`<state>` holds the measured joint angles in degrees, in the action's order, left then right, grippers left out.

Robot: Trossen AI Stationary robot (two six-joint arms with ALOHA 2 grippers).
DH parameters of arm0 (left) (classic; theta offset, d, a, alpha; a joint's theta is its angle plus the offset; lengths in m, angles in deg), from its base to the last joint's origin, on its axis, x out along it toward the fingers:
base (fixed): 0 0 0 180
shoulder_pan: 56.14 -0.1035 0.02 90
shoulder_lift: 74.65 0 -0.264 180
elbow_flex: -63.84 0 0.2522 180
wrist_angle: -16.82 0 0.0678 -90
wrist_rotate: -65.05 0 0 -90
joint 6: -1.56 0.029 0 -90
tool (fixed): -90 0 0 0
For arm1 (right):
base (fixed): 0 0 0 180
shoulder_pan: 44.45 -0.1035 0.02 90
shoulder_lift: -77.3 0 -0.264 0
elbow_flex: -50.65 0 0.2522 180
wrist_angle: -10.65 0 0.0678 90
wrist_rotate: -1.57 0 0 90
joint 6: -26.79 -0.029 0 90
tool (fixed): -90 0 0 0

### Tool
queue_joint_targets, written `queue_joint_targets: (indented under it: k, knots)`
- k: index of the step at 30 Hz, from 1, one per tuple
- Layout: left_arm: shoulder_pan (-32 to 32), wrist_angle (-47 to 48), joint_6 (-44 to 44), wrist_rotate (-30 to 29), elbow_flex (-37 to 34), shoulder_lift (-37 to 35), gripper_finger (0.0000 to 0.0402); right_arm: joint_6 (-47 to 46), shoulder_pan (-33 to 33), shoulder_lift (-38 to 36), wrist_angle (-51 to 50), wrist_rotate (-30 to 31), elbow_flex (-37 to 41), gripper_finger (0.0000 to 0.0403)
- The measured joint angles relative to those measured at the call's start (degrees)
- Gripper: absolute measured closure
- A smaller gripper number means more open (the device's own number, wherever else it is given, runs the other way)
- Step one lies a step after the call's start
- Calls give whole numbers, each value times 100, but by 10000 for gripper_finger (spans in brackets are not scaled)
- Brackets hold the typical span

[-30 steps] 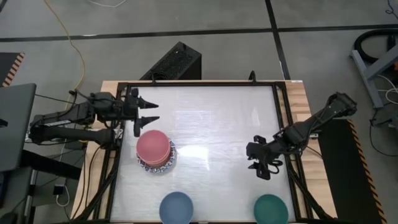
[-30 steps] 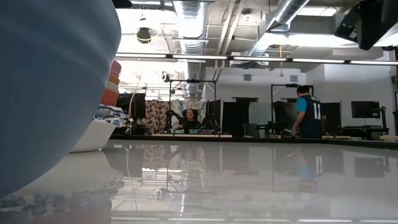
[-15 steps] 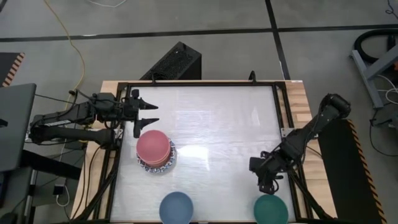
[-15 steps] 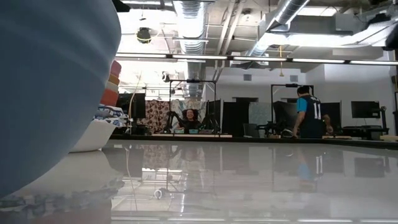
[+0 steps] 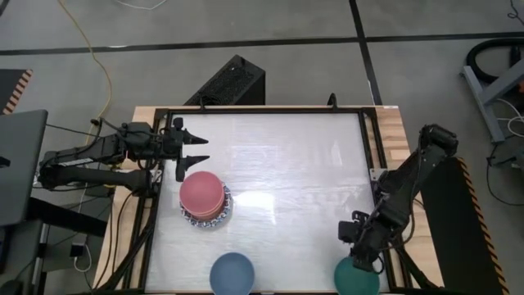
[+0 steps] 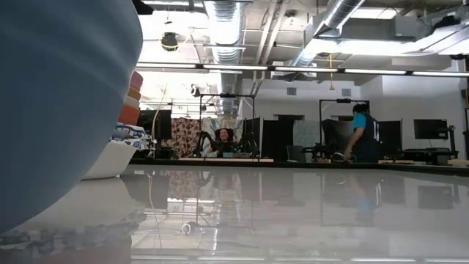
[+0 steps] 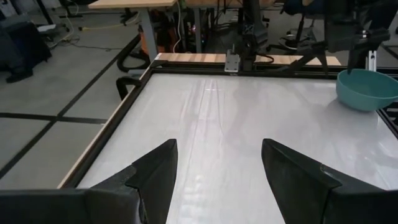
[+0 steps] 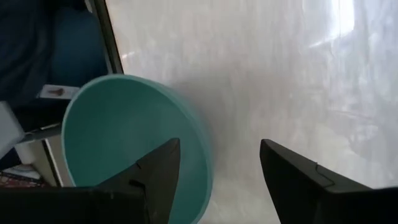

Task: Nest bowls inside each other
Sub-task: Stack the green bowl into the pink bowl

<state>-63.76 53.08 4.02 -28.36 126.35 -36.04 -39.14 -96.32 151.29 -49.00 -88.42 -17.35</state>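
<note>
On the table (image 5: 286,164), the stack (image 5: 205,199) of nested bowls, pink on top, sits near the left side; the blue bowl (image 5: 232,273) and green bowl (image 5: 356,279) wait along the near edge. The right gripper (image 5: 363,256) has swung down over the green bowl's rim, fingers spread and empty, likely its next pick. The left gripper (image 5: 195,149) hovers open behind the stack.

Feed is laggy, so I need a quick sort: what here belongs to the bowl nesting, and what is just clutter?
Part of the job:
- pink-topped stack of bowls
- blue bowl
- green bowl, with the open right end effector over its rim
- open left end effector, waiting above the stack

Just lying about:
- black box on the floor
- yellow cable
</note>
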Motion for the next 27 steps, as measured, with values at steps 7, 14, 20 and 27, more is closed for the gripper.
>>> queue_joint_targets:
  k: [7,14,20,27]
  knots:
    - [0,0,30,-1,0,0,178,-17,-27,517,11,-317,0,159]
    - [0,2,94,-1,0,0,178,138,-27,1022,-10,-1023,0,158]
    - [-1,7,94,-47,0,0,178,556,162,1439,-302,-1047,0,188]
    - [-3,16,76,-593,7,-1,178,987,676,1868,-306,-1235,-23,357]
